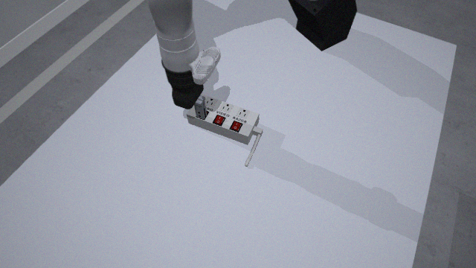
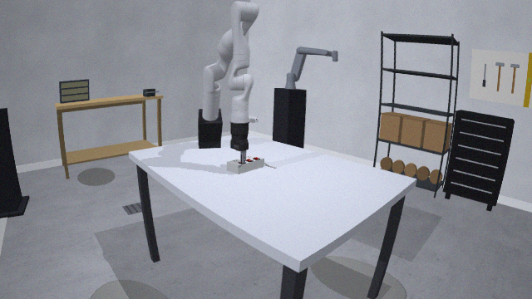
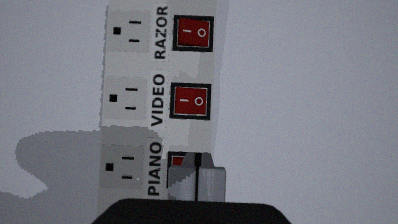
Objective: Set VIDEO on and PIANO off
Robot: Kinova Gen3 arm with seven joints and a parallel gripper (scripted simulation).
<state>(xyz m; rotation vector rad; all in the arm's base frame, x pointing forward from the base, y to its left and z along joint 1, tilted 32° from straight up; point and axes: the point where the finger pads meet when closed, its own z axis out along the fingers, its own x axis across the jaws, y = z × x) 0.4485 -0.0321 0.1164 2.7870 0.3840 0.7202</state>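
The white power strip [image 1: 223, 132] [image 2: 233, 168] [image 3: 186, 67] lies flat on the table, switches up. My gripper [image 1: 201, 117] [image 2: 243, 162] [image 3: 197, 169] is shut and empty, pointing down with its tips at the PIANO switch [image 3: 177, 160]. The fingers hide most of that switch; its visible corner is dark red and unlit. Whether the tips touch it I cannot tell. The VIDEO switch [image 1: 219, 120] [image 3: 190, 101] is dark red and unlit. The RAZOR switch [image 1: 236, 126] [image 3: 193, 33] is also dark red and unlit.
A short pale cord [image 1: 253, 150] leaves the strip's RAZOR end and bends along the table [image 1: 149, 208] [image 2: 299, 208]. Sockets line the strip beside the labels. A black pedestal [image 1: 323, 26] shows at the top of the top view.
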